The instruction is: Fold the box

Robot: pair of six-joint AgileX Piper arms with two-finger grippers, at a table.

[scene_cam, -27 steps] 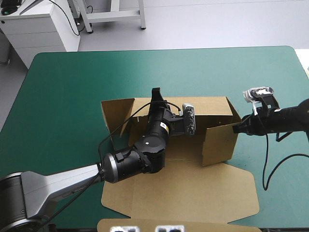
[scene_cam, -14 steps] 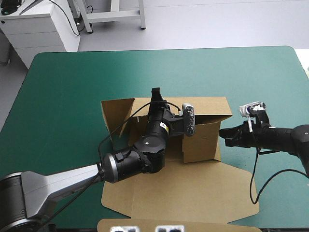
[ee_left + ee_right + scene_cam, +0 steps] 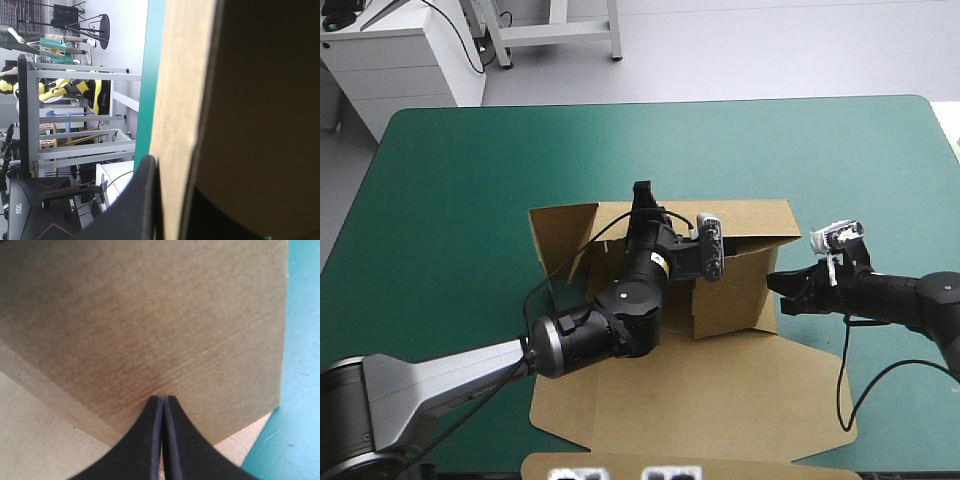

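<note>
The box (image 3: 720, 390), in the middle of the table (image 3: 470, 160), looks light and stiff, bending only at its creases, so wall edges suit gripping: the left gripper (image 3: 641, 192) pinches the far wall, while the right gripper (image 3: 163, 399), fingers together, presses the right wall.

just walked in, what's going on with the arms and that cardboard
Two robot arms are folding a brown box on the teal-green table. The left gripper is shut on the box's far wall. The right gripper, shut, has its tip against the right side wall, which stands turned inward. The lid lies flat at the near side.
</note>
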